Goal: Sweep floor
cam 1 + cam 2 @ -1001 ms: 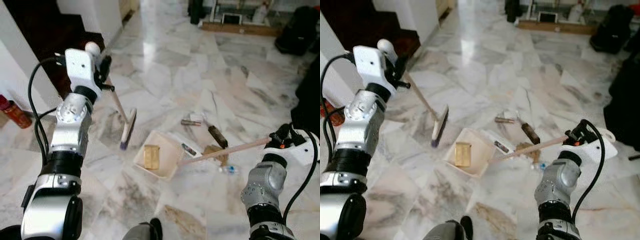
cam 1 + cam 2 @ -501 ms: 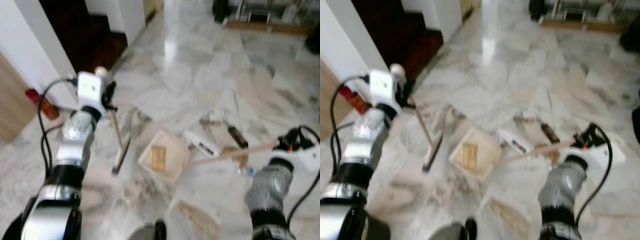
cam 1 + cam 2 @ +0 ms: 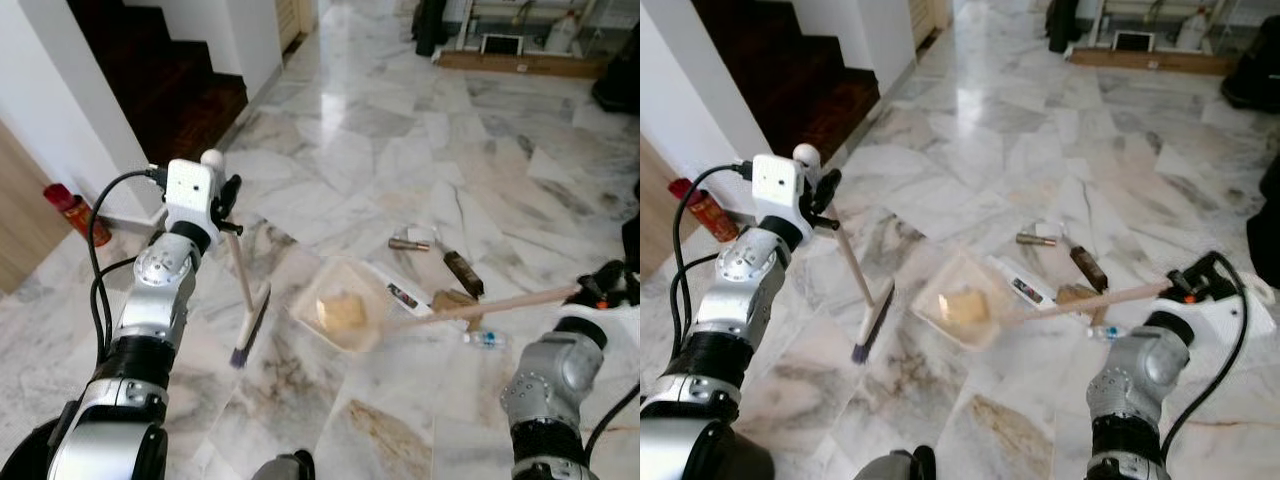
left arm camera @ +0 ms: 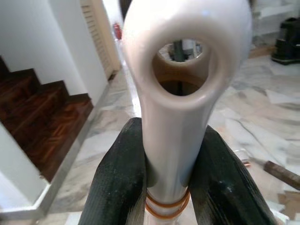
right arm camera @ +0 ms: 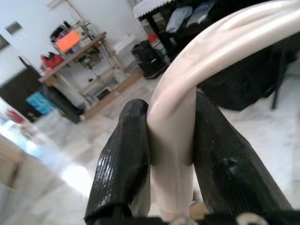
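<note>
Dustpan (image 3: pixel 340 315) rim blurred, contents (image 3: pixel 341 309) indistinct

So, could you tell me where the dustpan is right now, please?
The dustpan lies on the marble floor at the centre of the head views, a yellow lump in it, just right of the broom head; the right gripper holds its long handle.

A glossy marble floor (image 3: pixel 360 150) with grey and brown veins carries everything. The broom head (image 3: pixel 250 325) rests on it beside a cream dustpan (image 3: pixel 345 315) that holds a tan lump. Just past the pan lie a flat packet (image 3: pixel 405 296), a small metal tube (image 3: pixel 410 243), a dark brown bar (image 3: pixel 463 273), a brown scrap (image 3: pixel 455 300) and a little bottle (image 3: pixel 485 339) (lying on its side).
</note>
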{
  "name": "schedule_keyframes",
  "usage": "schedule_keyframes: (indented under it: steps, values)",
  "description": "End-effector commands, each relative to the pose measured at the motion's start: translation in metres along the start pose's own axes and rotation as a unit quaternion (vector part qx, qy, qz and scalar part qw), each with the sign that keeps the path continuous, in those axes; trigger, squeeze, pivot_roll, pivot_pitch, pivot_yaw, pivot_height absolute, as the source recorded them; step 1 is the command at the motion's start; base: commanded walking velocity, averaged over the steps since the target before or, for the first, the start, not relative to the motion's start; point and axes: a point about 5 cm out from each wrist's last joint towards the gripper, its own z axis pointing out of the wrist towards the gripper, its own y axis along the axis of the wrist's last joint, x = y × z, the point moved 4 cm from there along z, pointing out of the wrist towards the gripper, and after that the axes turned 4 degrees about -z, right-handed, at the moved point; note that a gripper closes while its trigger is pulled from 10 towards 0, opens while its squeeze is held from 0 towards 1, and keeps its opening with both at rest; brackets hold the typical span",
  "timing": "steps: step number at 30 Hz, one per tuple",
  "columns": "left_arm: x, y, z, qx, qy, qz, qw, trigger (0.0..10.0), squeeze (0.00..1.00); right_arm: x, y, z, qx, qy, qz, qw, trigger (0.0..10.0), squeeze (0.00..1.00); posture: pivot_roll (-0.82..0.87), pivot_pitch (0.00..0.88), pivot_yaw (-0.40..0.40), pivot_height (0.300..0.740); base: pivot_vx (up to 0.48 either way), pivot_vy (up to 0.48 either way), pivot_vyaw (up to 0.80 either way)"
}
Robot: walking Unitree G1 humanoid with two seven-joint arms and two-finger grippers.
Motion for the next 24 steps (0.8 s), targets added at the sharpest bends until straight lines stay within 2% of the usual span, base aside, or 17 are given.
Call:
schedule_keyframes:
  steps: [1, 7, 8, 17, 20, 24]
  values:
    - [0.000, 0.011, 0.000, -0.020, 0.000, 0.011, 1.000, 10.0, 0.00, 0.018, 0.020, 0.005, -0.044, 0.031, -0.006, 0.999, 10.0, 0.00, 0.15, 0.142, 0.063, 0.740, 0.000, 0.000, 0.00]
    - [-0.003, 0.006, -0.001, -0.015, 0.000, 0.003, 1.000, 10.0, 0.00, 0.023, 0.027, 0.007, -0.055, 0.041, -0.020, 0.997, 10.0, 0.00, 0.14, 0.143, 0.055, 0.740, 0.000, 0.000, 0.00]
    - [-0.006, 0.000, -0.004, -0.009, 0.003, -0.006, 1.000, 10.0, 0.00, 0.026, 0.028, 0.008, -0.056, 0.051, -0.029, 0.997, 10.0, 0.00, 0.14, 0.142, 0.052, 0.740, 0.000, 0.000, 0.00]
    - [-0.016, -0.011, -0.010, -0.006, 0.024, -0.014, 1.000, 10.0, 0.00, 0.032, 0.024, 0.002, -0.049, 0.069, -0.035, 0.996, 10.0, 0.00, 0.13, 0.145, 0.046, 0.740, 0.000, 0.000, 0.00]
    - [-0.012, -0.013, -0.010, -0.011, 0.065, -0.019, 0.998, 10.0, 0.00, 0.035, 0.016, -0.003, -0.033, 0.083, -0.050, 0.995, 10.0, 0.00, 0.13, 0.143, 0.034, 0.740, 0.000, 0.000, 0.00]
    - [-0.006, -0.012, -0.011, -0.017, 0.083, -0.023, 0.996, 10.0, 0.00, 0.037, 0.014, -0.006, -0.032, 0.097, -0.067, 0.992, 10.0, 0.00, 0.12, 0.134, 0.025, 0.740, 0.000, 0.000, 0.00]
